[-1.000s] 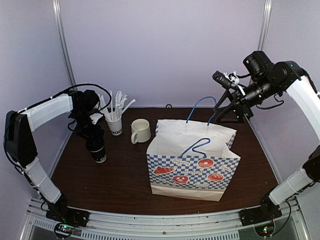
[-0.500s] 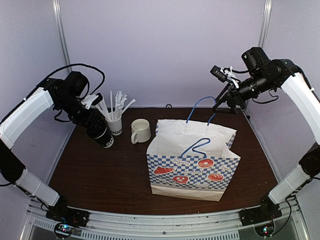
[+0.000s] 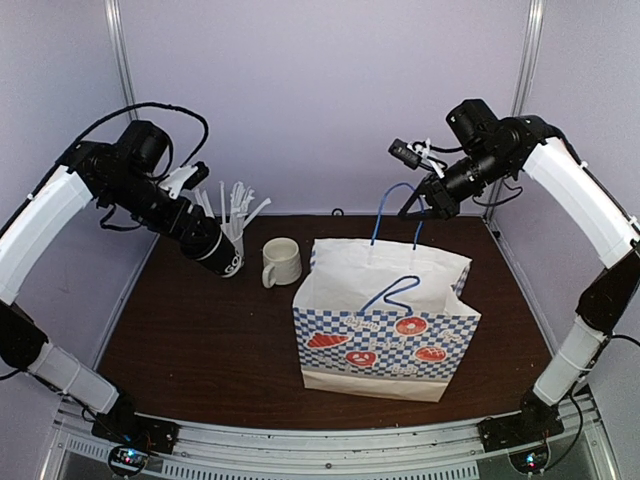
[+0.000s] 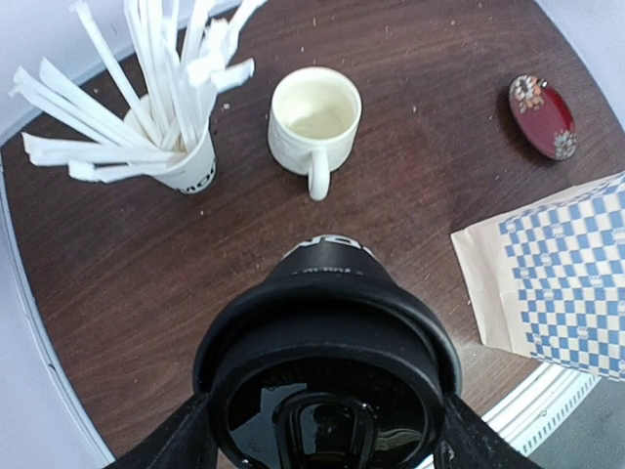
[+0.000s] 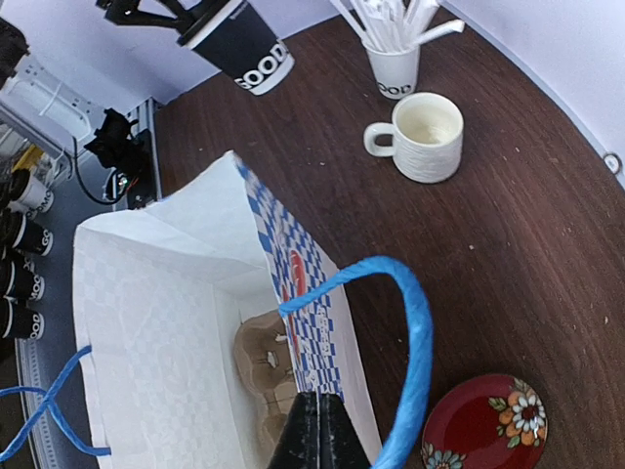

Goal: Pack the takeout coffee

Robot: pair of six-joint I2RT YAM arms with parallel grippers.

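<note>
The takeout coffee [image 4: 327, 322], a black paper cup with white lettering and a black lid, hangs tilted above the table's back left. My left gripper [image 4: 327, 430] is shut on it just below the lid. From above, the cup [image 3: 215, 252] sits in front of the straw cup, with the gripper [image 3: 192, 232] behind it. The right wrist view shows the cup [image 5: 239, 44] high beyond the bag. My right gripper [image 5: 318, 401] is shut, with nothing seen between its fingers. It hovers over the open paper bag [image 5: 146, 332], close beside the rear blue handle [image 5: 415, 322].
The checked bag [image 3: 385, 330] stands open mid-table with a cardboard cup carrier [image 5: 264, 357] inside. A cream mug [image 3: 282, 262] and a cup of white straws [image 4: 186, 161] stand at the back left. A red floral saucer [image 5: 485, 425] lies behind the bag.
My left arm has lifted the coffee cup off the table, carrying it up and right, tilted. The right gripper has moved left over the bag's rear handle and shut.
</note>
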